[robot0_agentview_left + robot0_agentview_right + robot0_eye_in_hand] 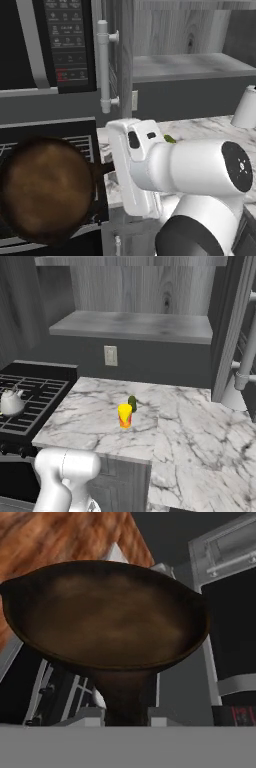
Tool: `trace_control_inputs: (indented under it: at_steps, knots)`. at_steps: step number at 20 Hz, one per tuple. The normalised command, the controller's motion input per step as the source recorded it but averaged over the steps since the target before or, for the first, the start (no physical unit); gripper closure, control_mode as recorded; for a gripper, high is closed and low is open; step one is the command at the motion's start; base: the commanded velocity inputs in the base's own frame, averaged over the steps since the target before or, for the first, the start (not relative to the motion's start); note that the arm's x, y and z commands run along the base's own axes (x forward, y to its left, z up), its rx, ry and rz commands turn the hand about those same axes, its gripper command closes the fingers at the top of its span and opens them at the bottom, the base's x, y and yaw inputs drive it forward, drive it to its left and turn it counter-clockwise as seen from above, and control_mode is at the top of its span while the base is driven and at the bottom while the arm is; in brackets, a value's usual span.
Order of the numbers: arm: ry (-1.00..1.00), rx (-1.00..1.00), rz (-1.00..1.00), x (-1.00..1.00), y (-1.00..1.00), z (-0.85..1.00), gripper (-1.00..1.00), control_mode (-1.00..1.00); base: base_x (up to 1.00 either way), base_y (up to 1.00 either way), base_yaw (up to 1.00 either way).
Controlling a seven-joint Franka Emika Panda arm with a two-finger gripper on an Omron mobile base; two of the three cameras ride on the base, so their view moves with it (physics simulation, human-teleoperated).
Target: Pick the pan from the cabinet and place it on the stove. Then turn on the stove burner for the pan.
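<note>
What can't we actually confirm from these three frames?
- Grip on the pan: left base view, white arm covers handle and gripper; hand view, handle runs into the bottom band.
- Pan resting on stove or above it: contact unclear.
- Stove knobs: right base view, too small.

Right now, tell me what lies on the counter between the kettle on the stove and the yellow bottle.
Nothing: in the right base view, bare marble counter runs from the kettle on the stove to the yellow bottle.
</note>
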Motion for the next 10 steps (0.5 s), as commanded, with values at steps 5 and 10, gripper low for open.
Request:
trace_control_inputs:
  at_steps: [5, 10]
  knots:
    - [0.01, 0.00, -0.12, 0.00, 0.56, 0.00, 1.00, -1.00, 0.00, 0.00, 0.00]
    - [0.00, 0.00, -0.14, 0.00, 0.35, -0.01, 1.00, -1.00, 0.00, 0.00, 0.00]
